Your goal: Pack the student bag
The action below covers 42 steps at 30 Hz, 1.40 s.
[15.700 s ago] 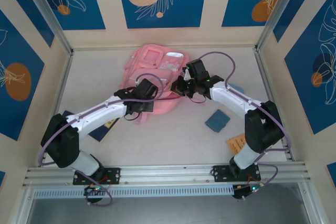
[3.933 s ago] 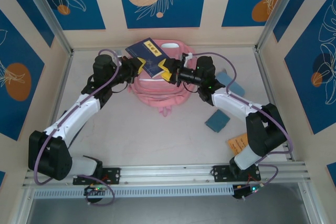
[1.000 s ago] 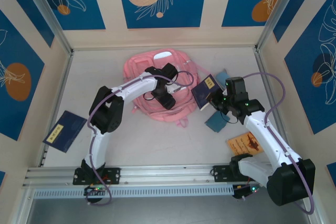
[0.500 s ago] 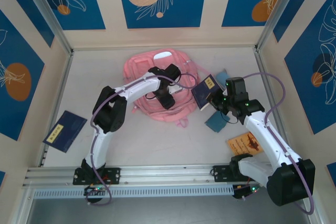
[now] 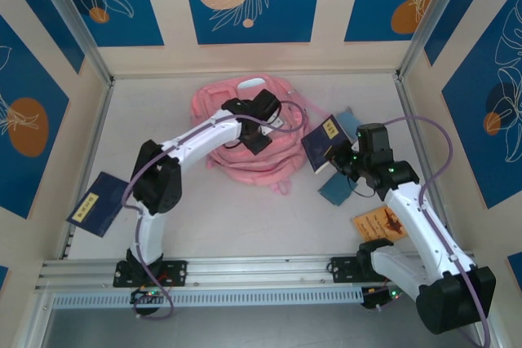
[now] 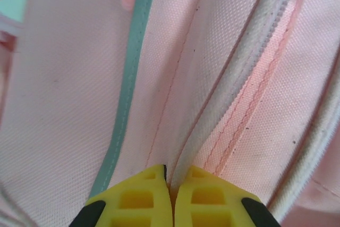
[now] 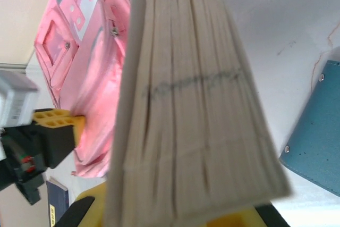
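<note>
The pink student bag [image 5: 232, 156] lies at the back middle of the table. My left gripper [image 5: 254, 144] reaches over it from the left. In the left wrist view its yellow fingers [image 6: 138, 195] are shut on a fold of the student bag [image 6: 69, 78] beside the pale zip trim [image 6: 239, 73]. My right gripper [image 5: 347, 160] is shut on a dark blue book [image 5: 324, 143], held on edge just right of the bag. The right wrist view looks along the book's page edge [image 7: 196, 104], with the student bag [image 7: 85, 57] behind it on the left.
A second dark blue book [image 5: 99, 203] lies by the left wall. A teal pouch [image 5: 336, 189] and an orange card [image 5: 379, 224] lie under the right arm. A light-blue item [image 5: 347, 116] sits behind the held book. Metal posts frame the walls.
My left gripper has closed on the bag's fabric and drawn it back, bunching the bag. My right gripper and its book have shifted slightly right.
</note>
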### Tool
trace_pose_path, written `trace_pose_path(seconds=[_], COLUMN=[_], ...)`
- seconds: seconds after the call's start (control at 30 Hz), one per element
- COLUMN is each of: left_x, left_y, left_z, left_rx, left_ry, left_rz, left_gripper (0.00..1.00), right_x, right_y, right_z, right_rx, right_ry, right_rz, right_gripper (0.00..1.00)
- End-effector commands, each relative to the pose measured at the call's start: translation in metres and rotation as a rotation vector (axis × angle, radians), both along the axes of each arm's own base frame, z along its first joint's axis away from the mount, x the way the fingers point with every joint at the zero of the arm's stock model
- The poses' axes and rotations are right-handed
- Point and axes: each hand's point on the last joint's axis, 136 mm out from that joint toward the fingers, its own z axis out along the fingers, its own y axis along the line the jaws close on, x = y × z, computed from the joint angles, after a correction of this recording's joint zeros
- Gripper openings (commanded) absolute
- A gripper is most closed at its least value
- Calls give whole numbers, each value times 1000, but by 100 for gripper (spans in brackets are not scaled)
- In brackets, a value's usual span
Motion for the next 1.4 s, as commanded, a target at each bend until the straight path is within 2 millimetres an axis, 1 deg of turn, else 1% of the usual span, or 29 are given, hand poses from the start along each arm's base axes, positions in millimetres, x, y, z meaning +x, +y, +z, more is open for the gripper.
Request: trace_pose_path(seconds=[0.0,0.1,0.17,0.23,0.3,0.4,0.5,0.57,0.63,0.73,0.83,1.0,1.07,1.13,1.2,1.3,1.37], left_x=[23,31,37,42,48,55,59,60,59,58,57,50,47,45,44,44,46], left_y=[5,10,13,17,21,26,25,24,23,20,19,15,16,18,21,25,28], left_z=[75,108,127,142,151,153,140,133,133,143,156,176,183,188,193,196,197], left_rx=[-133,-201,-243,-266,-274,-256,-227,-210,-219,-258,-292,-371,-393,-405,-418,-448,-475], left_ry=[-211,-303,-359,-409,-449,-476,-462,-448,-440,-442,-453,-448,-450,-455,-459,-447,-430], left_rz=[137,213,263,305,348,390,389,394,398,399,399,388,389,395,409,432,445], left_gripper=[0,0,0,0,0,0,0,0,0,0,0,0,0,0,0,0,0], right_x=[-3,-5,-7,-9,-11,-15,-17,-16,-15,-11,-5,15,27,42,61,87,101], right_y=[9,23,27,26,20,7,0,2,7,21,41,86,101,112,123,142,156], right_z=[19,26,28,27,24,19,18,16,13,13,23,44,48,48,42,30,20], right_rx=[45,106,121,116,101,74,38,33,44,89,174,385,422,436,443,471,472], right_ry=[-49,-68,-68,-60,-52,-50,-60,-50,-28,-14,-58,-128,-153,-173,-186,-172,-153], right_rz=[51,109,120,104,64,-8,-32,-17,7,57,128,265,294,297,288,292,296], right_gripper=[1,1,1,1,1,1,1,1,1,0,0,0,1,0,1,0,1])
